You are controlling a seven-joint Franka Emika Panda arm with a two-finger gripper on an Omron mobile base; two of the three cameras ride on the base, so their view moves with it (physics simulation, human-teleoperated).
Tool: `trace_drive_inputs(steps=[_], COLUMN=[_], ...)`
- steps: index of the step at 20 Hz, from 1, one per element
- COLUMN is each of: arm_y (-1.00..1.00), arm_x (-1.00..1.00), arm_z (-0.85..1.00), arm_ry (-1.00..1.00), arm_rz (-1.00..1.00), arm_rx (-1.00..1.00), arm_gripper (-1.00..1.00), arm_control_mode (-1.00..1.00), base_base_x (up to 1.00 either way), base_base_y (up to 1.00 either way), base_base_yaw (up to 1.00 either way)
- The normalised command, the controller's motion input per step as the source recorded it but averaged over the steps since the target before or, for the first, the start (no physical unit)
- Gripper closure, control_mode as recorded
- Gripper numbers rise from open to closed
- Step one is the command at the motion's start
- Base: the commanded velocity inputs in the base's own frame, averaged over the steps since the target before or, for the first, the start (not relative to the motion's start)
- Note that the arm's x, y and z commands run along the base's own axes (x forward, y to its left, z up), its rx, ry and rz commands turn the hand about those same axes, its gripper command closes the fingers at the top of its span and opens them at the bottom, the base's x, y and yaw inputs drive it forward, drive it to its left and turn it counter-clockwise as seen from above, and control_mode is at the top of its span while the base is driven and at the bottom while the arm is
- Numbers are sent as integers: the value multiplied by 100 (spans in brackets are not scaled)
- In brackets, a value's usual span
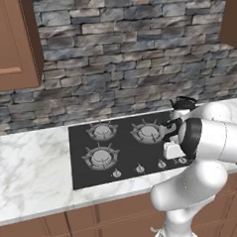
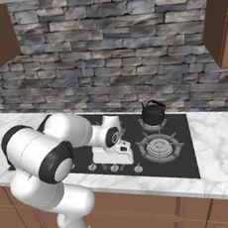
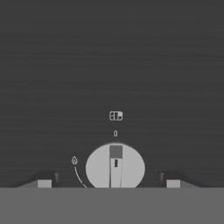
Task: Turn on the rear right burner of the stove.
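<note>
Stone-brick backsplash (image 1: 126,55) fills the upper half of both base views; wood wall cabinet (image 1: 11,42) upper left of the left base view, another cabinet (image 2: 218,20) at the right edge of the right base view. White marble counter (image 1: 29,170) runs across the middle band, wood drawers (image 1: 72,227) below it.

Stove (image 1: 81,172) is set into the counter, centre of frame: black glass, grey burners under pronged grates, knob row along the front edge. Black kettle (image 2: 153,113) sits on a back burner, right of centre in the right base view.

Claw (image 2: 111,161) hangs low over the knob row, at the stove's front edge, left of centre in the right base view. In the hand view a round grey knob (image 3: 115,168) sits bottom centre between the two finger tips (image 3: 43,183), pointer toward the "0" mark, flame icon to its left. Fingers stand wide apart, clear of the knob on both sides, gripping nothing.
</note>
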Motion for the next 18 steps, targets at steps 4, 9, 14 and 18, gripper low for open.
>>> trace_drive_inputs(steps=[4, 9, 14, 18], arm_y=[0, 0, 0, 0], arm_x=[2, 0, 0, 0], arm_z=[0, -1, -17, -24], arm_ry=[0, 0, 1, 0], arm_rz=[0, 0, 22, 45], arm_rx=[0, 0, 0, 0], arm_gripper=[100, 100, 100, 100], arm_control_mode=[-100, -100, -100, -100], base_base_x=[0, 0, 0, 0], base_base_y=[0, 0, 0, 0], base_base_yaw=[0, 0, 0, 0])
